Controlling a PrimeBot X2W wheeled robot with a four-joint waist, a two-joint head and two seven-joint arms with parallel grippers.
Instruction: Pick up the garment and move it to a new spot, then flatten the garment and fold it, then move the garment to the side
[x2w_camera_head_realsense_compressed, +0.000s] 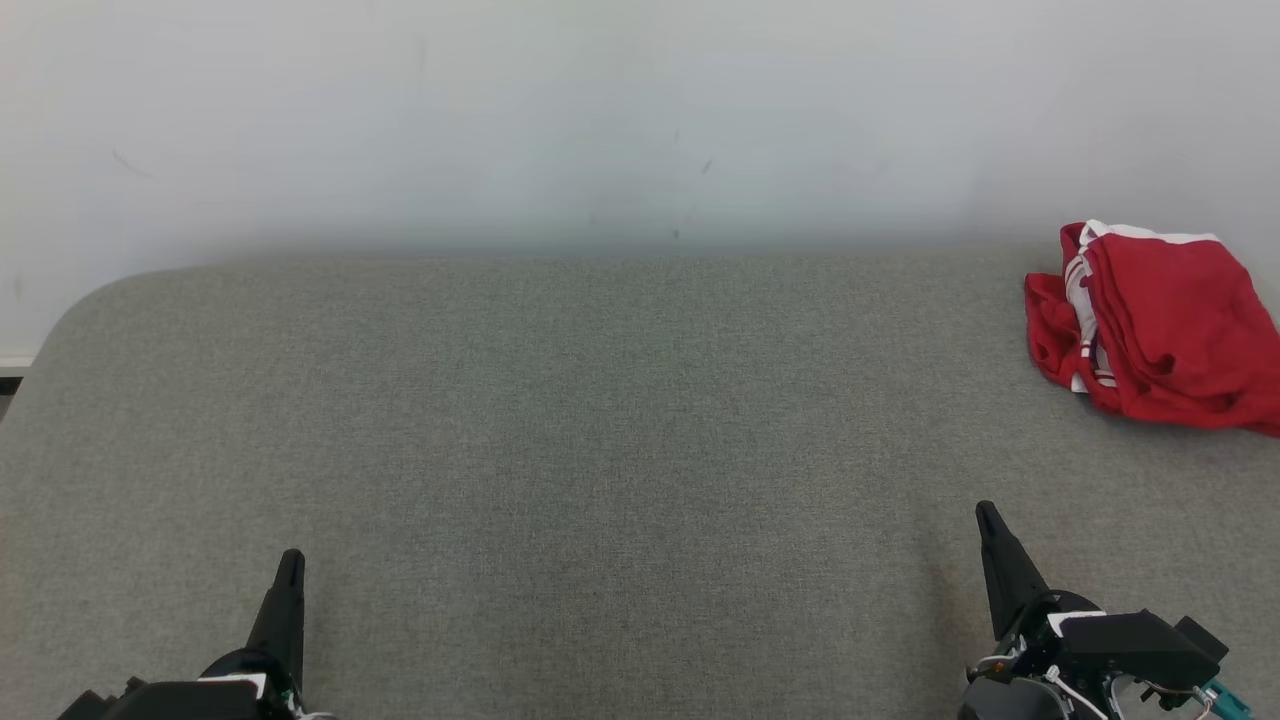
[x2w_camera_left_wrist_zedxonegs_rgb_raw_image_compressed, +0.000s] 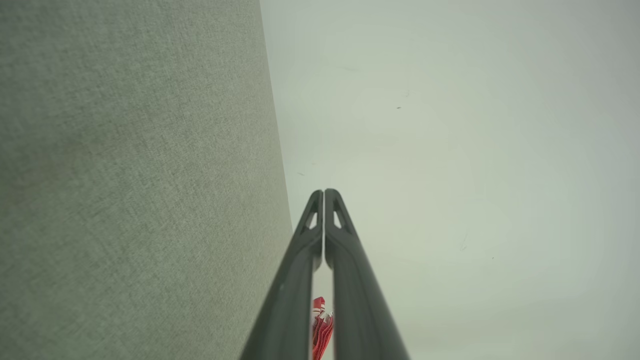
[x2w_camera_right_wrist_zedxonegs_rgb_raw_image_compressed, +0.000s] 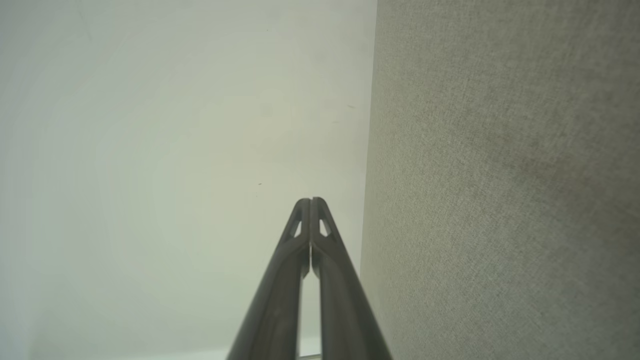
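Garment: red with white stripes, crumpled in a heap at the far right of the grey fabric surface, near its back edge and cut off by the frame edge.
Left gripper: front left, fingers pressed together, holding nothing.
Right gripper: front right, likewise closed and empty, well apart from the garment.
Pale wall stands behind the surface.
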